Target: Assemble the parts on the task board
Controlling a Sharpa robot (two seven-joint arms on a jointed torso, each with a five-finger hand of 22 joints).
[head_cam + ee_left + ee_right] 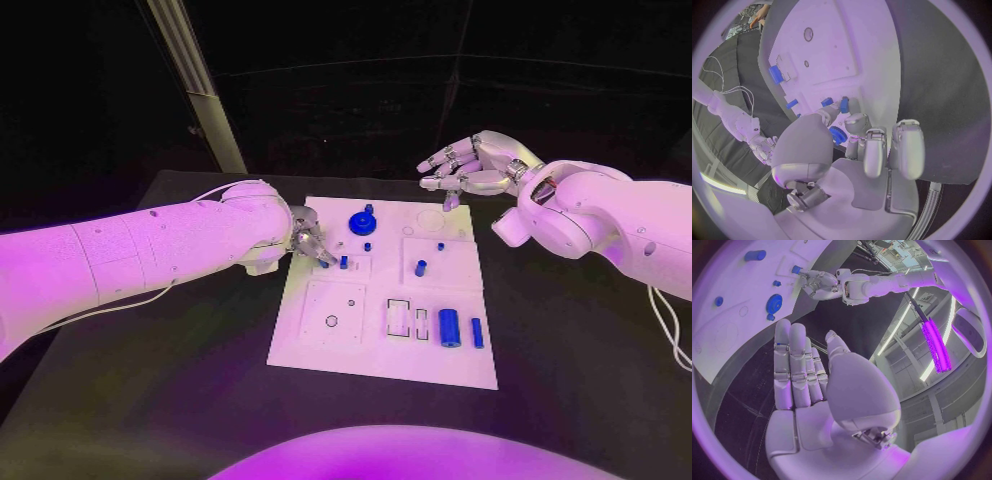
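The task board [378, 350] lies in the middle of the black surface [173, 400], and everything is placed from it. The left hand [309, 240] is set at the board's left edge, its fingers closed round a small blue peg [844, 104] there; whether the peg is truly pinched or only touched cannot be told from the wrist view, though a pinch seems likely. The right hand [469, 165] is held above the board's far right corner, fingers spread and holding nothing. A slip is the main risk: the peg is small beside the fingers, so a tilted approach could jam it at its hole or let it drop and roll off the board. The blue gear [362, 222] stands close beside the left hand and could be knocked by it. Counted in the head view: one board, one gear, two blue cylinders [450, 328] at the near right, and about five small pegs, the count being uncertain.
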